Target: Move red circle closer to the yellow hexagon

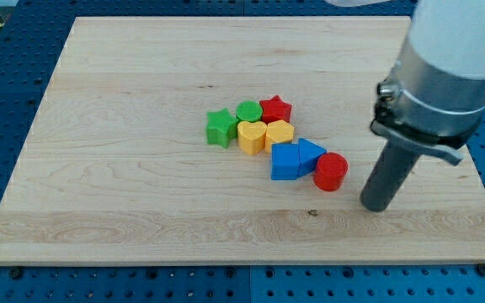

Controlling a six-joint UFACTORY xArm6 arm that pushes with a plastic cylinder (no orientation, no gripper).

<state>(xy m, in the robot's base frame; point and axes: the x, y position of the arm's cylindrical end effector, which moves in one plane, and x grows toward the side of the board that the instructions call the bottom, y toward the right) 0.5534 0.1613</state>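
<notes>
The red circle [330, 172] lies on the wooden board [125, 168], right of centre, touching the blue triangle [311, 153]. The yellow hexagon [279, 133] sits up and to the left of it, in a tight cluster, with the blue blocks between them. My tip [377, 204] rests on the board just to the right of and slightly below the red circle, a short gap apart. The rod rises to the arm's grey and white body at the view's upper right.
The cluster holds a green star [220, 127], green circle [248, 111], red star [276, 108], yellow heart [252, 135] and blue square [285, 161]. The board's right edge runs close to the arm. Blue perforated table surrounds the board.
</notes>
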